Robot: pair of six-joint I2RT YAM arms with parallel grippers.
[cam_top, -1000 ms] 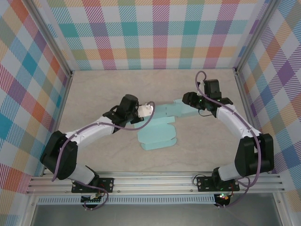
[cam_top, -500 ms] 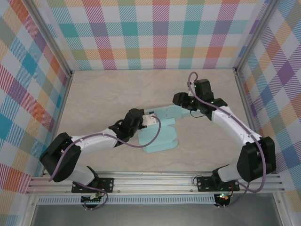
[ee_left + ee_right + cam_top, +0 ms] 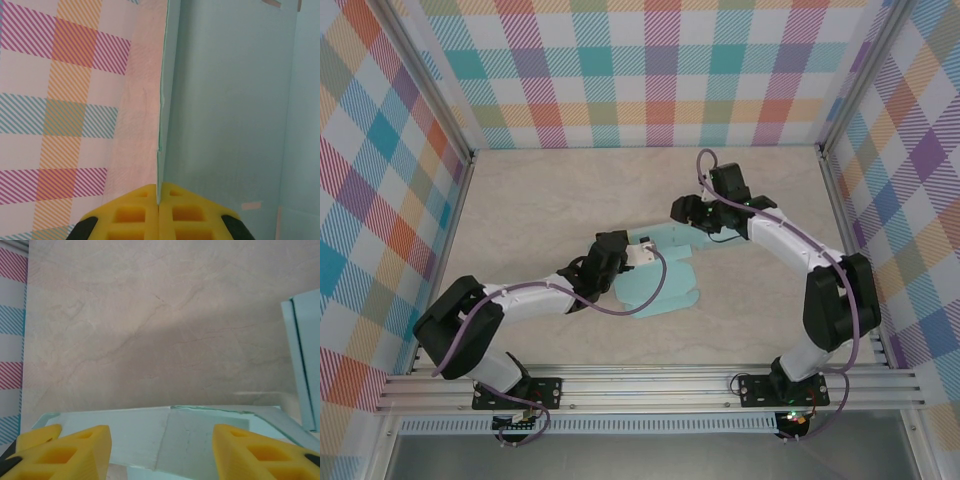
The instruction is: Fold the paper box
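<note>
Left pincer [image 3: 158, 202] pressed together, pinching paper box [image 3: 675, 295] panel edge. Right pincer [image 3: 157, 447] spread over flap; I see no grip there. Risk: thin edge slips out, panel flops onto table [image 3: 540, 200].

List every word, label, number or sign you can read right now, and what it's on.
None can be read.
The paper box is plain teal, with no print on any panel in view.
The plaid walls and the table carry no lettering.
</note>
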